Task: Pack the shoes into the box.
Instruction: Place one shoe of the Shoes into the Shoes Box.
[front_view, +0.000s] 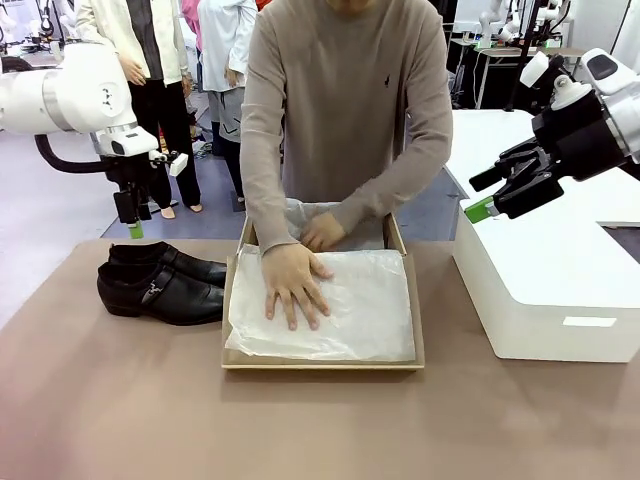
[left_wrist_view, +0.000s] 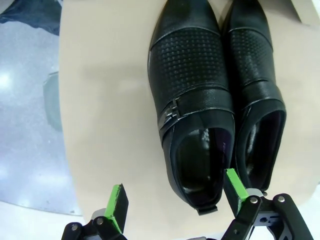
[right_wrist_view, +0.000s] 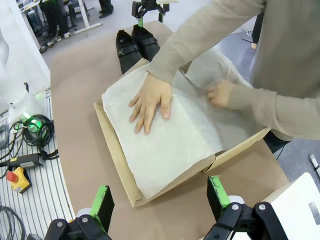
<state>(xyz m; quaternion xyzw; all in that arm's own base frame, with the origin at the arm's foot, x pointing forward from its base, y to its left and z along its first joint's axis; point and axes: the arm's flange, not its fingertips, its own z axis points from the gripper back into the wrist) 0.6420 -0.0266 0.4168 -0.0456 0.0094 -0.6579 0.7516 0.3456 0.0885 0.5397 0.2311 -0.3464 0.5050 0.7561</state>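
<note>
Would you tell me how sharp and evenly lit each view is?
Front view: soft, even light, everything sharp, a faint shadow beneath the shoes. Left wrist view: shoes crisp with sheen on the leather; glare patches on the floor. Right wrist view: wide-angle curves the table edge; paper bright, not washed out.

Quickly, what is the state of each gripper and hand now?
Left gripper: open, empty, over the shoes.
Right gripper: open, empty.
Person's hands: on the tissue paper.

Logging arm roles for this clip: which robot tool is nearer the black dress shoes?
Left. The left tool hangs just above the dress shoes; the right tool is across the table, by the white block.
</note>
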